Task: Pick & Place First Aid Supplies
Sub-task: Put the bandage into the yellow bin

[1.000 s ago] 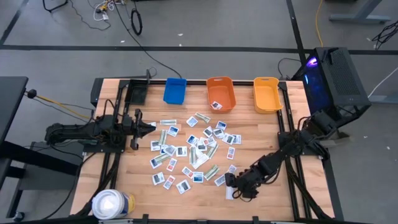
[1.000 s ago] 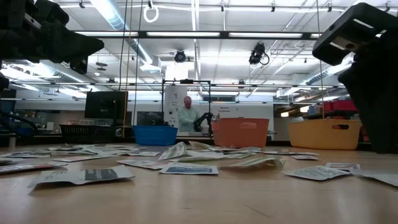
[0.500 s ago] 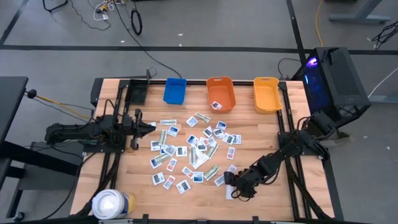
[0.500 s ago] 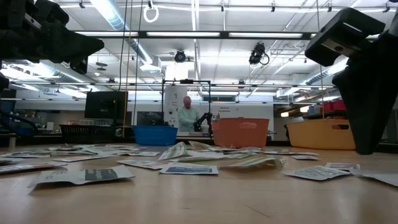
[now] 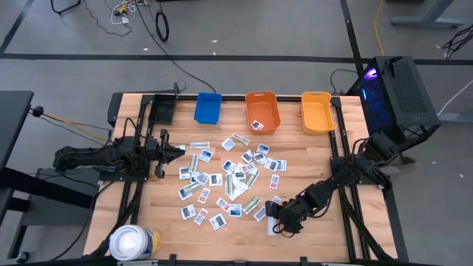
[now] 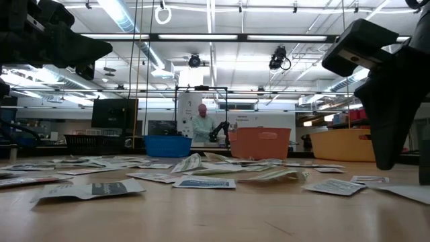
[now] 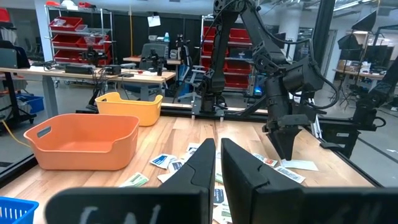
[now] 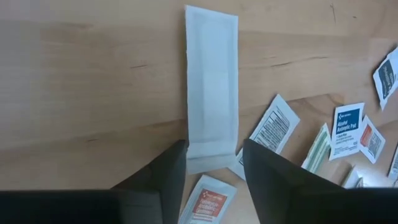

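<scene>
Dozens of small first aid packets (image 5: pixel 229 177) lie flat and scattered over the middle of the wooden table (image 5: pixel 148 214). A long white strip packet (image 8: pixel 211 81) lies flat at the near right, apart from the heap. My right gripper (image 5: pixel 276 223) slants down over it, open. Its two fingers (image 8: pixel 168 177) stand on either side of the strip's far end, close to its long edges. My left gripper (image 5: pixel 181 150) waits at the table's left, level and shut, with nothing in it (image 7: pixel 217 149).
A blue bin (image 5: pixel 208 107), an orange bin (image 5: pixel 263 111) with one packet in it and a yellow bin (image 5: pixel 318 111) stand along the far edge. A large white tub (image 5: pixel 134 241) stands at the near left corner. A person stands in the room far behind the table (image 6: pixel 201 121).
My right gripper has turned a little over the white strip and edged slightly toward the heap of packets. The strip and the packet beside it have shifted slightly left; the other packets lie where they were.
</scene>
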